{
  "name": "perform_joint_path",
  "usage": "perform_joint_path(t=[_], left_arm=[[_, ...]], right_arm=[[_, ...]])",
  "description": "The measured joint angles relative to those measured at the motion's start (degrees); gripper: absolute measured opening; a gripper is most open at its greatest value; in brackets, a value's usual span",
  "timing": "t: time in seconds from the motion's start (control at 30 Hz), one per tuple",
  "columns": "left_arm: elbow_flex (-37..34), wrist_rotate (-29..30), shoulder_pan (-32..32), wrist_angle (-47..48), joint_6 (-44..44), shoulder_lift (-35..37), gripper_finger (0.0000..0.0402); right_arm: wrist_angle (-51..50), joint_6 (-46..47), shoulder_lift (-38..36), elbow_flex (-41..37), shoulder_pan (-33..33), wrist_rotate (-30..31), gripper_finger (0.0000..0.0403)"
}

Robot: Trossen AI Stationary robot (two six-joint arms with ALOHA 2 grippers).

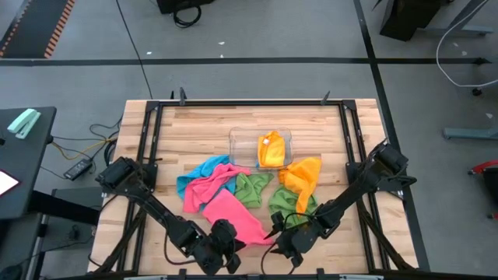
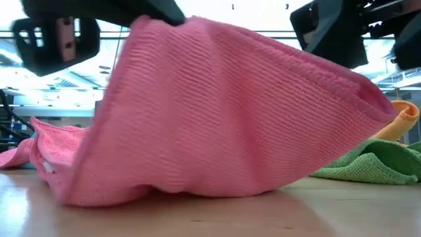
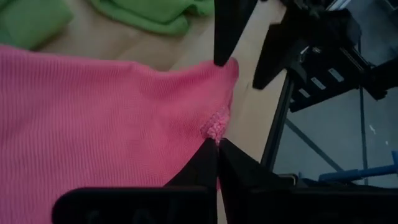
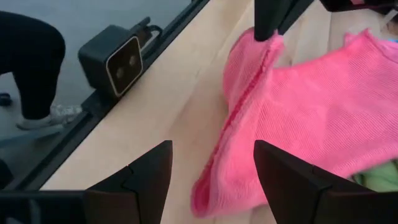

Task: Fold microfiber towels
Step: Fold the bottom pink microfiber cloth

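Table: I see a pale wood-plank table point(image 1: 202, 128) inside a dark metal frame; grey floor and cables lie beyond it, and a small camera box point(image 4: 118, 59) sits at the near edge.
Towel pile: heap of microfiber towels mid-table, unfolded. A blue towel point(image 1: 204, 169) and green towels point(image 1: 253, 189) lie beside the pink one, and an orange towel point(image 1: 303, 177) is draped over the green.
Tray: clear plastic tray point(image 1: 243, 144) behind the pile with one orange cloth point(image 1: 271, 150) in it; I judge that one already dealt with.
Pink towel: pink towel point(image 2: 223, 118) at the near edge, one corner raised so it tents up off the wood while the rest trails on the table toward the pile.
Left gripper: left gripper point(image 3: 214, 144) pressed together on a hem corner of the pink towel, at the near edge. I read this as holding the corner up so the cloth can be pulled flat.
Right gripper: right gripper point(image 4: 211, 165) spread wide, holding nothing, hovering just beside the pink towel's free edge; likely lining up for the second corner.
Room: bright windows show across the table; a person's dark-trousered leg and shoe point(image 4: 37, 74) stand off the near side.
Progress: early, most towels not yet folded.
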State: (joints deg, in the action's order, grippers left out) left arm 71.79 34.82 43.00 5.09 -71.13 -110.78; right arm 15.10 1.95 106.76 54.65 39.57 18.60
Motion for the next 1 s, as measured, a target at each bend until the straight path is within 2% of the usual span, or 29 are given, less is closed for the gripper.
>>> perform_joint_path(t=[0.2,0.47,0.6,0.67,0.77,1.0], left_arm=[[0.0,-0.1,1.0,2.8,-5.0,0.0,0.0018],[0.0,-0.1,2.6,6.6,-10.5,-0.4,0.0007],[0.0,-0.1,3.3,8.2,-12.6,-0.5,0.0019],[0.0,-0.1,3.5,9.0,-13.5,-0.5,0.0019],[0.0,-0.1,4.0,10.1,-14.4,-0.5,0.0009],[0.0,-0.1,4.1,13.5,-17.4,-0.7,0.0021]], right_arm=[[-0.4,-0.9,2.3,1.0,-0.6,2.4,0.0235],[0.1,-3.5,1.7,1.5,-1.6,0.9,0.0235],[0.2,-6.7,1.4,1.5,-2.2,0.4,0.0235],[-0.2,-7.3,1.5,1.3,-3.3,-1.4,0.0235],[0.3,-6.8,1.6,1.2,-6.0,-7.5,0.0235],[1.3,-8.0,1.6,1.2,-9.6,-12.4,0.0235]])
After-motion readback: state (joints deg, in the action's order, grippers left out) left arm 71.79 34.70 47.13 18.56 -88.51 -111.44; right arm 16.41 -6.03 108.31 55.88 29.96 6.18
